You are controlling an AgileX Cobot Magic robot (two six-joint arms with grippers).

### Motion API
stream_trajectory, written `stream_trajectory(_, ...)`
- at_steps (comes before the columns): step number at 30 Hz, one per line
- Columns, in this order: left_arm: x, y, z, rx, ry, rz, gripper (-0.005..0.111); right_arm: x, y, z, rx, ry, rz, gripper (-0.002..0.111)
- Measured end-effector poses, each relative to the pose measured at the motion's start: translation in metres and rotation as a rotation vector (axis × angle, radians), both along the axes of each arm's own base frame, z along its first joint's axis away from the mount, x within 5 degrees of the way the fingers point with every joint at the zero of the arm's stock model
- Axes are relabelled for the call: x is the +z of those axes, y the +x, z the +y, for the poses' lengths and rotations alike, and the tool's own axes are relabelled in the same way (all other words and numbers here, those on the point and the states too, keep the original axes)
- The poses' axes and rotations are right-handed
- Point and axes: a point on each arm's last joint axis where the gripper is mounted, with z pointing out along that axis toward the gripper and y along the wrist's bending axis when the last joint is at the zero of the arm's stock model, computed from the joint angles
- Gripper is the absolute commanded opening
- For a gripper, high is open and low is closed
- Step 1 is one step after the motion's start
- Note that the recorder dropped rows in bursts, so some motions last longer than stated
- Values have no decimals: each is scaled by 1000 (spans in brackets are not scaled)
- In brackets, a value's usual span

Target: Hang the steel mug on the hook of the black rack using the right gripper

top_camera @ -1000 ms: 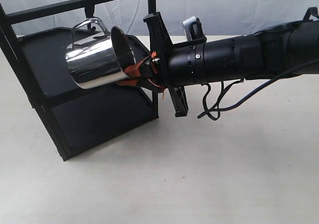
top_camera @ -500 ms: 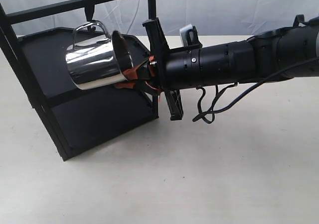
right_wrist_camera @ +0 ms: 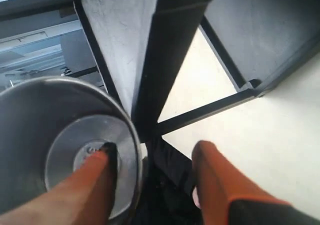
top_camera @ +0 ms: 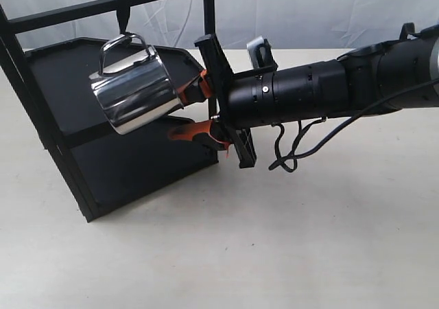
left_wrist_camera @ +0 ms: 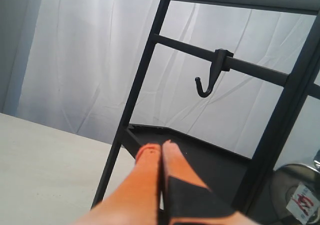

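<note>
The shiny steel mug (top_camera: 134, 93) is in the air in front of the black rack (top_camera: 68, 10), tilted, its mouth towards my right gripper (top_camera: 178, 112). Its handle loop sits just under the hook (top_camera: 122, 10) on the top crossbar. My right gripper (right_wrist_camera: 154, 152) is open: one orange finger (right_wrist_camera: 95, 175) reaches inside the mug (right_wrist_camera: 55, 130), the other stands well clear outside it. In the left wrist view the hook (left_wrist_camera: 206, 82) looks bare, and a steel mug base (left_wrist_camera: 295, 190) shows low behind a rack post (left_wrist_camera: 285, 110). I cannot tell what bears the mug. My left gripper (left_wrist_camera: 161, 147) is shut on nothing.
The rack's lower tray shelves (top_camera: 137, 158) lie directly under the mug. A black cable (top_camera: 295, 144) loops beneath the right arm. A pale table (top_camera: 274, 240) spreads in front, with a white curtain (left_wrist_camera: 75, 60) behind the rack.
The right gripper's fingers have spread apart off the mug's rim. The mug has swung from lying sideways to a more upright tilt, its handle staying up under the hook.
</note>
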Motion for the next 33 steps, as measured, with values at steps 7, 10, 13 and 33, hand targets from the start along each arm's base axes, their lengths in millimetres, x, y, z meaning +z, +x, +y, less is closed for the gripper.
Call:
stream_trajectory(7, 0, 0, 0, 0, 0, 0, 0, 4, 2, -3, -34, -32, -34, 48)
stream_trajectory(10, 0, 0, 0, 0, 0, 0, 0, 14, 1, -6, -58, -48, -77, 48)
stream_trajectory(13, 0, 0, 0, 0, 0, 0, 0, 23, -1, -9, -78, -68, -118, 48)
stream_trajectory(33, 0, 0, 0, 0, 0, 0, 0, 78, -39, -48, -50, -533, -429, -1)
